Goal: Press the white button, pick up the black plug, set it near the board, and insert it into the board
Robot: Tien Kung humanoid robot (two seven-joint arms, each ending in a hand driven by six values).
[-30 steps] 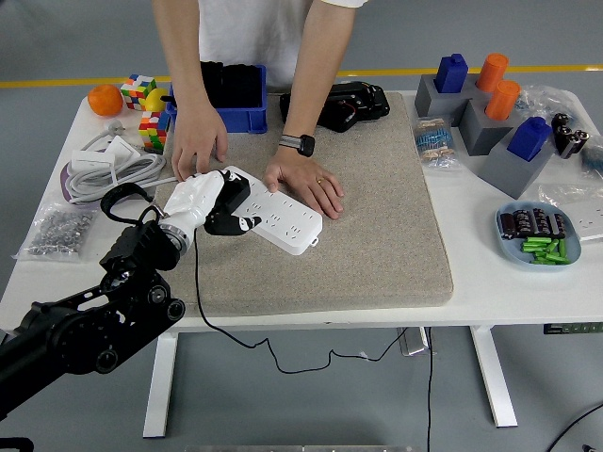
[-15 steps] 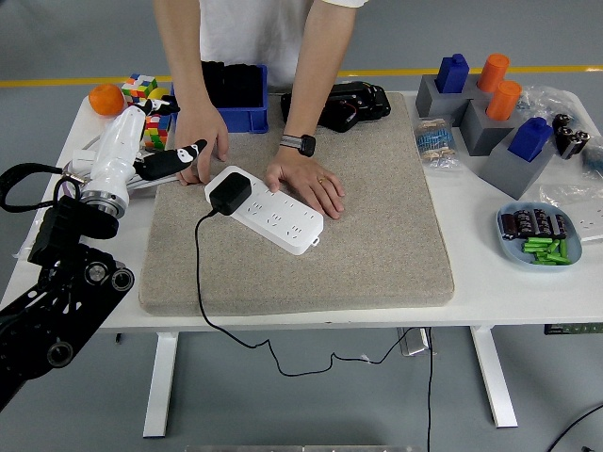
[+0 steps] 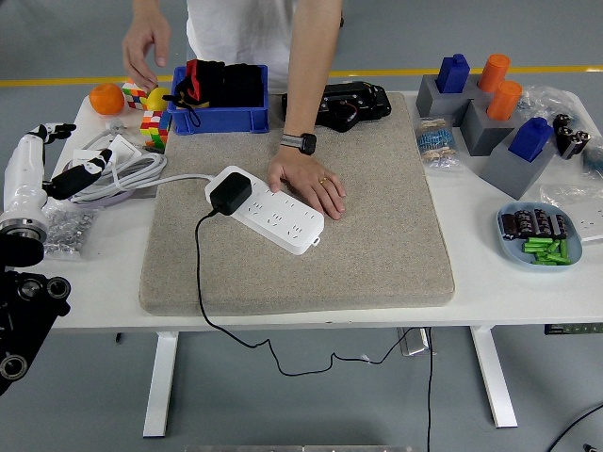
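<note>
Left robot hand (image 3: 66, 160) off by table's left edge, fingers loosely spread, gripping nothing; right robot hand out of view. Black plug (image 3: 229, 193) already seated in left end of white power strip (image 3: 268, 210), on grey mat (image 3: 377, 235) mid-table, well apart from robot hand, toward table's right from it. Strip's long axis slanting from far-left to near-right. Person's hand (image 3: 306, 184) pressing strip's far edge; other hand (image 3: 143, 42) lifted at far-left corner. Prob. task nearly done, left the only arm near.
</note>
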